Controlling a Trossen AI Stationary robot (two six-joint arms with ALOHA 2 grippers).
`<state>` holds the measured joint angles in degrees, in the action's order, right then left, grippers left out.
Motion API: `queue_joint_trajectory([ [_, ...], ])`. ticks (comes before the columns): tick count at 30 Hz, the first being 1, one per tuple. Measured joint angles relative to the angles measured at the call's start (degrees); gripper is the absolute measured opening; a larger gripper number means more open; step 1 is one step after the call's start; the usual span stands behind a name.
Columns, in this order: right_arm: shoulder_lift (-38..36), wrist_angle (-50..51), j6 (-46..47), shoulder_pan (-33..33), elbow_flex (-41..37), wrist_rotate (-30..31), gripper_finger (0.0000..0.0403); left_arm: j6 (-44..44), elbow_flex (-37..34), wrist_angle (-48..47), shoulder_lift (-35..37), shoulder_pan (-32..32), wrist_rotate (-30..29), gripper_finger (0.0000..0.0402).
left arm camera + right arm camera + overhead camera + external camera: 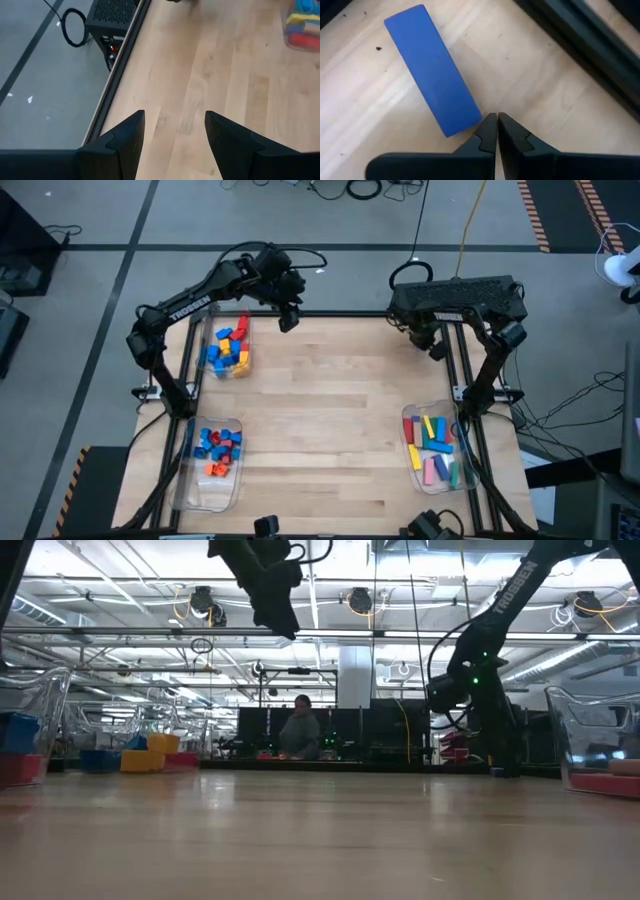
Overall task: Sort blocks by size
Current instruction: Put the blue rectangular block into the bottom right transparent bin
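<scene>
- Your left gripper hangs above the table's far edge, toward the far-left corner; its jaws stand well apart and hold nothing, with only bare wood between the fingers in the left wrist view.
- Just beside it, along the left edge at the far end, the far-left bin holds a heap of blue, yellow, red and orange blocks.
- Further along that left edge, at the near-left corner, the near-left bin holds smaller blue, red and orange pieces bunched at its far end; its near end looks bare.
- Your right gripper sits low at the far-right corner, jaws pressed together and gripping nothing.
- The one loose piece you can see is a long blue block, lying flat on the wood close to the frame rail. In the right wrist view, its near corner is just beside the closed fingertips, off to one side of them, and its long axis runs at a slant away from the jaws.
- The right arm is far nearer this piece, so judge the pick as its job: you would need to open the jaws and shift sideways over the block, closing across its short width.
- Along the right edge, toward the near-right corner, the right bin holds long bars: yellow, blue, red, pink, green.
</scene>
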<state>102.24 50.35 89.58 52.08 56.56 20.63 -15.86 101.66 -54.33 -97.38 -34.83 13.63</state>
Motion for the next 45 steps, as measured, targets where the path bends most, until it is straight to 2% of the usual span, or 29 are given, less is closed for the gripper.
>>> queue_joint_trajectory([
  [8, -3.76, 1.21, 2.59, -2.02, -0.68, 3.13, 0.0000, 0.01, -1.83, 0.77, 0.00, -0.04, -0.11, 0.0208],
  [12, -5.73, -2.56, -1.40, -1.18, -0.61, 4.83, 0.0000, 0.05, -1.83, 2.08, 0.00, -0.02, -0.17, 0.0208],
  [20, -2.46, -6.65, -6.02, 0.87, -0.62, 2.72, 0.0000, 0.07, -1.83, 3.98, 0.00, -0.02, -0.17, 0.0208],
  [38, -4.96, -7.28, -5.17, -1.17, 0.17, 4.95, 0.0000, 0.37, -1.83, 4.46, 0.00, -0.03, -0.20, 0.0208],
  [45, -3.77, -8.98, -7.28, -1.04, 0.17, 3.77, 0.0000, 0.37, -1.83, 6.09, 0.00, -0.03, -0.20, 0.0208],
])
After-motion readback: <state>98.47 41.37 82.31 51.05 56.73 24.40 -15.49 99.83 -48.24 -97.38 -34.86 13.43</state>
